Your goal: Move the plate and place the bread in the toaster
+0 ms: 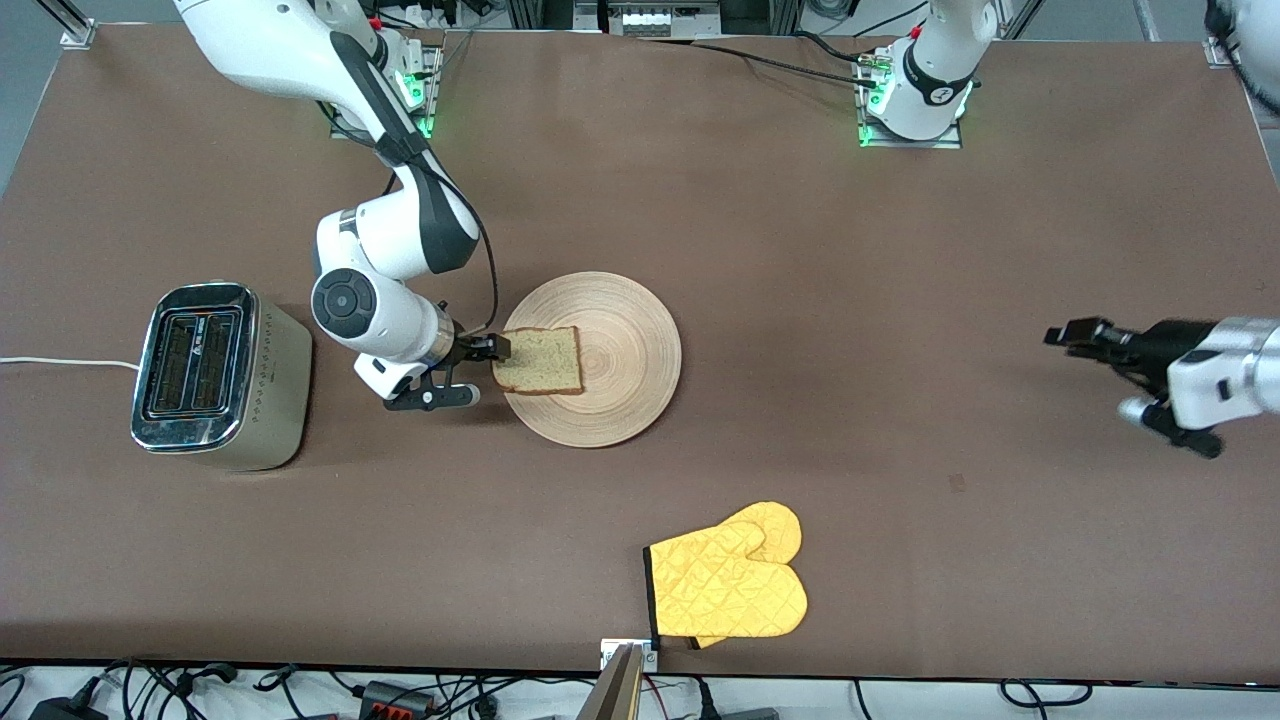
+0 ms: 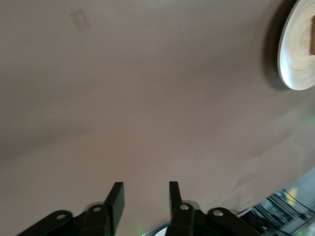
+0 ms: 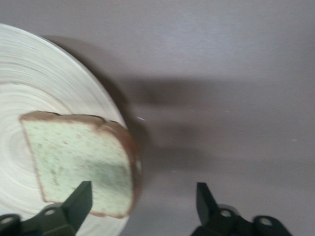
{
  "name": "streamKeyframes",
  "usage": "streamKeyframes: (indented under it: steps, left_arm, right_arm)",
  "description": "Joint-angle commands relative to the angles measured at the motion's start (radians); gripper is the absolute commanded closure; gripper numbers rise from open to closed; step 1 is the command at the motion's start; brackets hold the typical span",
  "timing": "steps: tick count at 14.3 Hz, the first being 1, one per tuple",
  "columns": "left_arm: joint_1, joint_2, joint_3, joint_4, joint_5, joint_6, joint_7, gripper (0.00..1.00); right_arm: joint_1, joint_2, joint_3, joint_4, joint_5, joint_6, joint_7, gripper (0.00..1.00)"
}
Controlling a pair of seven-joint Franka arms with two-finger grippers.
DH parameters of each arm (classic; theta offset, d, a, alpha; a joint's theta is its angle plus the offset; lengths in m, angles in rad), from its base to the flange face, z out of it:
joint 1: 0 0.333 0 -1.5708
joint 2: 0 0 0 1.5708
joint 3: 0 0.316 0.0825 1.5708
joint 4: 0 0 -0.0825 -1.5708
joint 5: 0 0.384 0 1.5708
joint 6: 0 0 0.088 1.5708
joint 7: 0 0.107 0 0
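The plate [image 1: 600, 372] lies flat near the middle of the brown counter [image 1: 850, 300]. The slice of bread [image 1: 540, 360] rests on the plate, on the part of it toward the right arm's end of the counter, with one crust edge reaching the rim.

The right gripper [image 1: 497, 347] is low at that edge of the bread. Its jaws are spread wide and grasp nothing; in the right wrist view one fingertip [image 3: 81, 196] is over the bread [image 3: 81, 162] and the second one is over the bare counter beside the plate [image 3: 44, 78].

The toaster [image 1: 215, 375] stands toward the right arm's end of the counter, well apart from the plate, with both slots facing up and its white cord [image 1: 60, 362] running off to the counter edge.

The left gripper [image 1: 1062, 334] moves over bare counter at the left arm's end, its jaws released and empty [image 2: 145, 196].

A yellow oven mitt [image 1: 728, 588] lies nearer to the front camera than the plate.
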Motion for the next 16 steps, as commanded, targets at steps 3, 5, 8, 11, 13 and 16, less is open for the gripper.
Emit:
streamKeyframes:
  steps: [3, 5, 8, 11, 13, 16]
  left_arm:
    - [-0.056, -0.058, -0.003, -0.033, 0.084, 0.01, -0.022, 0.0]
    - [-0.105, -0.059, -0.002, -0.03, 0.149, 0.01, -0.022, 0.0]
    - [-0.122, -0.059, -0.002, -0.027, 0.232, 0.012, -0.025, 0.0]
    - [-0.131, -0.128, 0.0, -0.045, 0.243, 0.14, -0.042, 0.0]
    - [-0.157, -0.209, 0.021, -0.159, 0.239, 0.192, -0.167, 0.0]
    - [-0.199, -0.286, 0.058, -0.286, 0.24, 0.266, -0.409, 0.0]
  right_arm:
    - [0.02, 0.05, -0.004, 0.008, 0.042, 0.075, 0.043, 0.23]
    - [0.02, 0.069, -0.004, 0.016, 0.045, 0.089, 0.043, 0.23]
    - [0.026, 0.075, -0.004, 0.017, 0.049, 0.083, 0.065, 0.25]
    - [0.047, 0.075, -0.004, 0.017, 0.049, 0.078, 0.112, 0.41]
    - [0.049, 0.075, -0.004, 0.017, 0.049, 0.078, 0.108, 0.61]
    - [0.037, 0.07, -0.006, 0.028, 0.049, 0.077, 0.099, 0.75]
